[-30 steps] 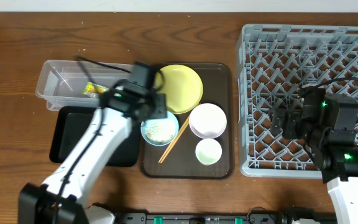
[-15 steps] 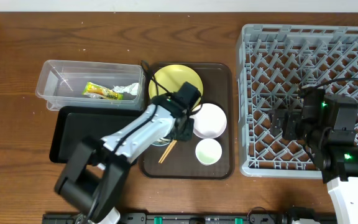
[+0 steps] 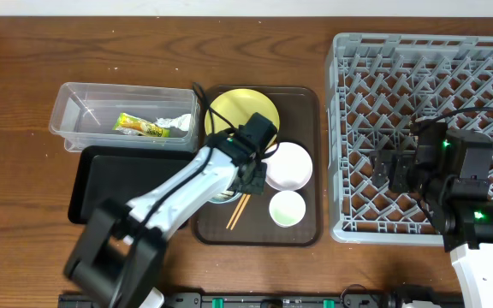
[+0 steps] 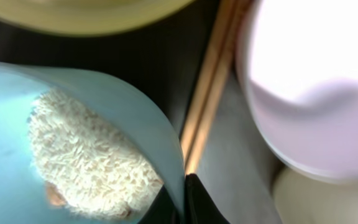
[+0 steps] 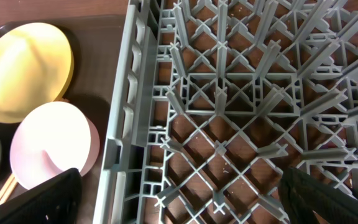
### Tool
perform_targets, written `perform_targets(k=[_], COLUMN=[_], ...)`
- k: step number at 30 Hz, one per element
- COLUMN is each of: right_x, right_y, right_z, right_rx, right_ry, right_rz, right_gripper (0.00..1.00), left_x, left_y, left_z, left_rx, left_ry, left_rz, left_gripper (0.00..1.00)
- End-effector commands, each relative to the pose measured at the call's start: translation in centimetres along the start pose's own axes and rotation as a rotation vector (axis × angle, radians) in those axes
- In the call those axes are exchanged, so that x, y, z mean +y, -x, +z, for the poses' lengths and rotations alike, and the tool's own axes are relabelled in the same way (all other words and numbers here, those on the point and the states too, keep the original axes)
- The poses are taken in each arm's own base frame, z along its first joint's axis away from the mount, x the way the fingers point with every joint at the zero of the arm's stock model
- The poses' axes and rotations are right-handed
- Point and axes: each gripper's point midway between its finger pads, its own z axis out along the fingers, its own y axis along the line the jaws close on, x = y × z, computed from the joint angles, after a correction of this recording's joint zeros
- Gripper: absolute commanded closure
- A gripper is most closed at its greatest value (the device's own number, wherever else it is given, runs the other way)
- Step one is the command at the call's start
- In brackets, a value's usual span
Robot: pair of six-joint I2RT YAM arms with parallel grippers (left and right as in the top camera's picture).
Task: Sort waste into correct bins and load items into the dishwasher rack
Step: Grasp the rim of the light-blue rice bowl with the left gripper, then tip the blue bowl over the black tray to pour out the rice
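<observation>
Step in hand, judged: lifting light-blue bowl (image 4: 5, 155) off brown tray (image 3: 302, 233) to dump rice scraps (image 4: 86, 155) into a bin. Left tool (image 4: 180, 202) pinching the bowl's rim, one finger inside, one outside, thin wall between. Rice piled in the bowl's bottom, close to the inner finger.

Chopsticks (image 4: 213, 81) just beside the bowl, right next to the outer finger; white bowl (image 3: 289, 167) beyond them, small cup (image 3: 287, 208) near. Yellow-green plate (image 3: 238, 107) at the tray's back.

To do well: grip firm before lifting, rim hold likely to pivot. Lift straight up, bowl level, no spill onto the tray. Keep clear of the chopsticks, easy to drag along. Carry left; black tray (image 3: 92, 184) closest and bare, probably the food bin. Clear tub (image 3: 67, 107) holding wrapper (image 3: 139, 127) and tissue (image 3: 174, 124). Tip slowly over the bin, not its edge.

Pose: left arm stretched diagonally from the near-left of the surface over the black tray's corner, wrist bent down onto the bowl. Right tool (image 3: 392, 168) spread wide, holding nothing, hovering above grey rack (image 3: 341, 128) near its left wall, arm folded back at the right.
</observation>
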Motion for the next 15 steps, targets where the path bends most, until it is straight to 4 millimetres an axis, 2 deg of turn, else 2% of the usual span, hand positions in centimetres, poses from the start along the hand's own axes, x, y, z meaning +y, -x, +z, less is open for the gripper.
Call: perform_targets(k=[1, 5, 8, 10, 15], right_x=[0.6, 0.6, 0.6, 0.6, 0.6], right_y=[0.6, 0.6, 0.6, 0.6, 0.6], right_z=[-0.3, -0.3, -0.3, -0.3, -0.3], right_rx=[-0.014, -0.013, -0.013, -0.013, -0.013], right_ry=[0.011, 0.011, 0.011, 0.011, 0.011], right_rz=[-0.03, -0.03, -0.03, -0.03, -0.03], right_gripper=[0.01, 0.01, 0.01, 0.01, 0.01], left_x=[0.3, 2.4, 4.2, 5.6, 6.2], left_y=[0.6, -0.2, -0.9, -1.1, -1.4], left_z=[-3.8, -7.2, -8.7, -9.3, -9.4], left_rx=[-0.076, -0.111, -0.119, -0.113, -0.076], left_ry=[-0.039, -0.041, -0.028, -0.046, -0.258], left_rz=[-0.015, -0.032, -0.029, -0.06, -0.08], left_gripper=[0.94, 0.94, 0.94, 0.94, 0.94])
